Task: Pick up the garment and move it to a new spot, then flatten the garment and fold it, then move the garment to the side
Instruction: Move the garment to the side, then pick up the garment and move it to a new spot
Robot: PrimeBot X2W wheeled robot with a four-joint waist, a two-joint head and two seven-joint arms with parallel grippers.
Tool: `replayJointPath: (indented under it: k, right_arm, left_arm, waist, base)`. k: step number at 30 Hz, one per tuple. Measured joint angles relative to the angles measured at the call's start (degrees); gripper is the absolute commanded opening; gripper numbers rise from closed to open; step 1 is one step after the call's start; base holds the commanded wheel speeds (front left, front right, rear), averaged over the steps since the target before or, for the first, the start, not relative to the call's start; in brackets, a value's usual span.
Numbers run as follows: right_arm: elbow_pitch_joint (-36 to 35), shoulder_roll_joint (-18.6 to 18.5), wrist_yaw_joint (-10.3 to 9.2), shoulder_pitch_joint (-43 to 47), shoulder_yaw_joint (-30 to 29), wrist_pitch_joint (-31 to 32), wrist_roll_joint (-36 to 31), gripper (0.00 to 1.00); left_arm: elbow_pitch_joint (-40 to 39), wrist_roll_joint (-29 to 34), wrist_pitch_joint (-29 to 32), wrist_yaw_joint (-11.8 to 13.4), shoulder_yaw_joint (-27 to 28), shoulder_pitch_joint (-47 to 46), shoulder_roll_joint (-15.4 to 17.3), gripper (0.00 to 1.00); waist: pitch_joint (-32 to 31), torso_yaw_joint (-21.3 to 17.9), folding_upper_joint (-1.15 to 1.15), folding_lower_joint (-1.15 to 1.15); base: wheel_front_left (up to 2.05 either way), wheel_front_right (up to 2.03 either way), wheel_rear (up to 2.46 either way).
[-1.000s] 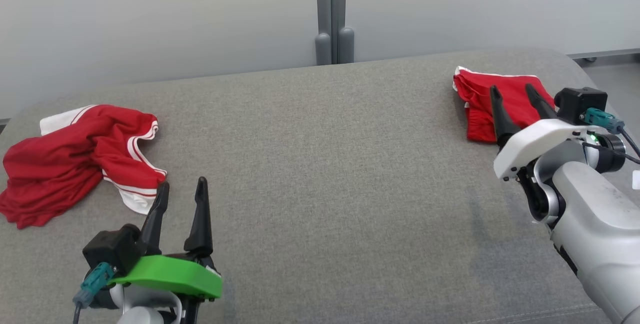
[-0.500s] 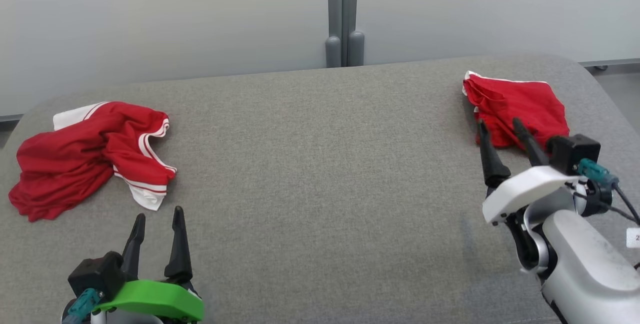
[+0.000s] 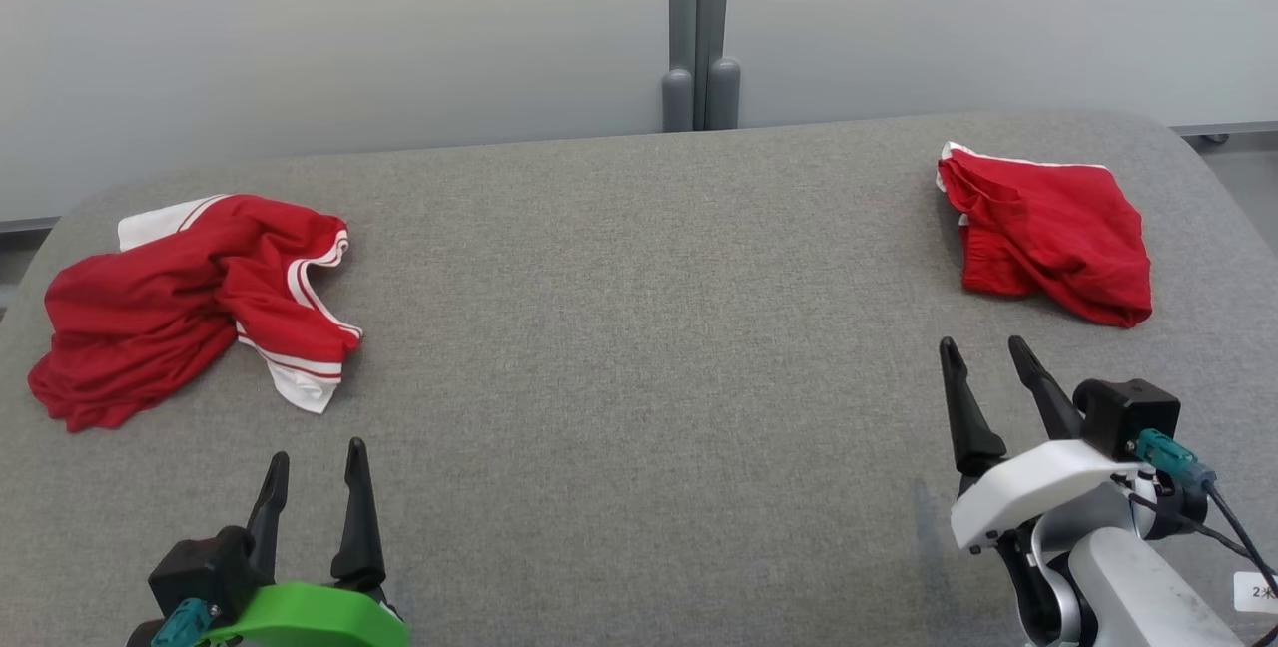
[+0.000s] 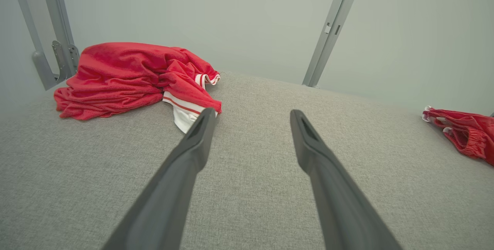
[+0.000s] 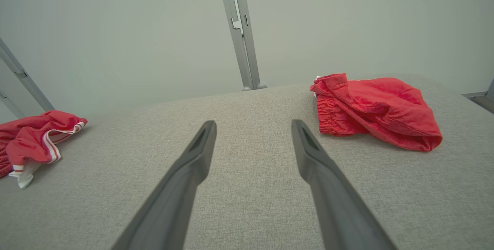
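Observation:
A crumpled red garment (image 3: 190,303) with white striped trim lies at the far left of the grey padded surface (image 3: 639,327); it also shows in the left wrist view (image 4: 127,76) and the right wrist view (image 5: 34,138). A second red garment (image 3: 1048,233), folded compact, rests at the far right (image 5: 370,107) (image 4: 467,134). My left gripper (image 3: 317,452) (image 4: 251,112) is open and empty, just short of the crumpled garment's white hem. My right gripper (image 3: 981,342) (image 5: 253,122) is open and empty, clear of the folded garment and nearer to me.
A pale wall with a grey vertical post (image 3: 699,28) stands behind the surface. The surface's rounded corners fall away at the far left and the far right. Bare grey fabric stretches between the two garments.
My right gripper has drawn back toward me, off the folded garment it overlapped. The left gripper has also pulled back and lower. The head view has shifted slightly.

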Motion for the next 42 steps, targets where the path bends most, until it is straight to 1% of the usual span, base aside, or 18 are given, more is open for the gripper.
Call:
replayJointPath:
  k: [7,15,21,28,35,37,42]
  right_arm:
    - [-2.3,1.6,0.0,3.4,-1.3,0.0,-2.4,1.0]
    - [-4.9,2.0,0.0,5.9,-2.9,0.0,-5.1,1.0]
    - [-6.4,2.3,0.0,7.9,-5.1,0.0,-6.7,1.0]
    - [-8.4,3.0,0.0,9.0,-4.9,0.0,-7.2,1.0]
    - [-8.8,3.8,0.2,9.1,-1.1,0.0,-7.6,1.0]
    - [-8.8,4.0,0.76,9.1,-0.2,0.0,-7.6,1.0]
    - [-8.8,4.9,1.43,9.1,1.2,0.0,-7.6,1.0]
  left_arm:
    - [0.0,0.3,0.0,0.0,-0.1,0.2,-0.1,1.0]
    - [0.0,1.1,0.0,0.0,-0.1,0.2,-0.4,1.0]
    - [0.0,1.7,0.0,0.0,-1.6,0.2,-0.6,1.0]
    - [0.1,1.7,0.0,0.0,-2.1,0.1,-0.8,1.0]
    - [-0.1,2.3,0.0,0.0,1.2,0.2,-0.9,1.0]
    - [-0.2,2.5,0.0,0.0,2.0,0.2,-0.9,1.0]
    - [-1.1,3.2,-0.1,0.0,3.3,1.6,-1.0,1.0]
  waist:
    - [0.1,0.0,0.0,0.0]
    - [0.3,0.3,0.0,0.0]
    - [0.2,1.7,0.0,0.0]
    - [-0.1,5.1,0.0,0.0]
    - [-0.8,9.9,0.0,0.0]
    - [-1.0,11.3,0.0,0.0]
    - [-1.5,15.1,0.0,0.0]
  base:
    - [0.0,0.0,0.0]
    - [0.0,0.0,0.0]
    - [0.0,0.0,0.0]
    - [0.0,0.0,0.0]
    - [0.0,0.0,0.0]
    - [0.0,0.0,0.0]
    - [0.0,0.0,0.0]
